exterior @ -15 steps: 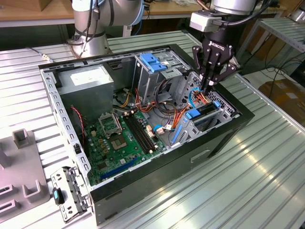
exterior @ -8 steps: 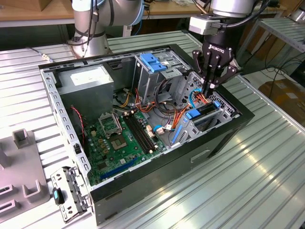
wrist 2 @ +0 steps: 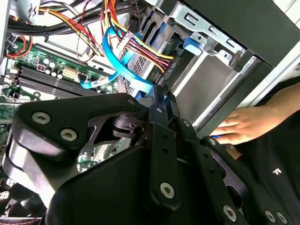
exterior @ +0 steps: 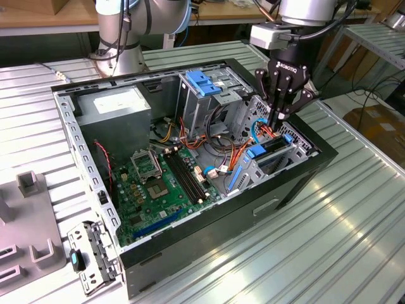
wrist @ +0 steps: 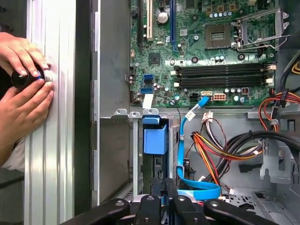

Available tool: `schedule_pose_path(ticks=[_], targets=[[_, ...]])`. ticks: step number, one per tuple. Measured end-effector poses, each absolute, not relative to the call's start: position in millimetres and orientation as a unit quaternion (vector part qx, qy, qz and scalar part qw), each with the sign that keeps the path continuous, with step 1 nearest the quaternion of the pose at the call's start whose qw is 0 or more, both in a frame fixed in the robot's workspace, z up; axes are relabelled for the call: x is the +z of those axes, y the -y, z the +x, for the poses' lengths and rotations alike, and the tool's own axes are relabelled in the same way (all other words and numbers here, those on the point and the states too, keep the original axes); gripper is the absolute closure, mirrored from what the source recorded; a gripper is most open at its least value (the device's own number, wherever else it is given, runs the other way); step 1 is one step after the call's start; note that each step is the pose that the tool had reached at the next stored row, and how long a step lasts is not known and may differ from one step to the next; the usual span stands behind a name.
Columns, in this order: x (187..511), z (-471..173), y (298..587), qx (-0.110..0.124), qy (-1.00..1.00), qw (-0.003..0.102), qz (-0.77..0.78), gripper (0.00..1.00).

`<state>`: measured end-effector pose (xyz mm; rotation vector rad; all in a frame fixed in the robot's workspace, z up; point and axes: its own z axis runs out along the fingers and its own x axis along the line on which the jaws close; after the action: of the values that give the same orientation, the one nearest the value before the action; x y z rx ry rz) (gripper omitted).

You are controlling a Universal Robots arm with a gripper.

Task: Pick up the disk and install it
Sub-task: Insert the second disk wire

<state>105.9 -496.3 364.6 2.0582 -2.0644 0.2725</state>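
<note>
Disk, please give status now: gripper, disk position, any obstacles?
Gripper shut on disk, low over the bay. Disk edge-on in the bay slot beside the blue carrier handle. Blue cable and wire bundle close alongside.

Robot lab: ribbed metal bench point(exterior: 354, 209), open PC point(exterior: 190, 164).

The disk point(exterior: 273, 149) is sitting on edge in the drive bay slot at the case corner on the exterior view's right. Its narrow dark edge is facing up and blue carrier plastic is showing at both ends. It's looking mostly sunk in the slot; the label isn't showing.
</note>
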Motion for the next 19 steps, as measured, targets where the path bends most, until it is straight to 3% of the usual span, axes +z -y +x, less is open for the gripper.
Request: schedule_pose_path(ticks=[5,8,13,19], targets=[[363.1,104.8,501.5,0.076,0.703,0.089,0.701,0.84],[362.8,102.9,505.1,0.063,0.704,0.071,0.703,0.84],[362.2,92.7,505.5,0.08,0.706,0.05,0.702,0.84],[362.0,90.5,505.5,0.081,0.706,0.049,0.702,0.84]])
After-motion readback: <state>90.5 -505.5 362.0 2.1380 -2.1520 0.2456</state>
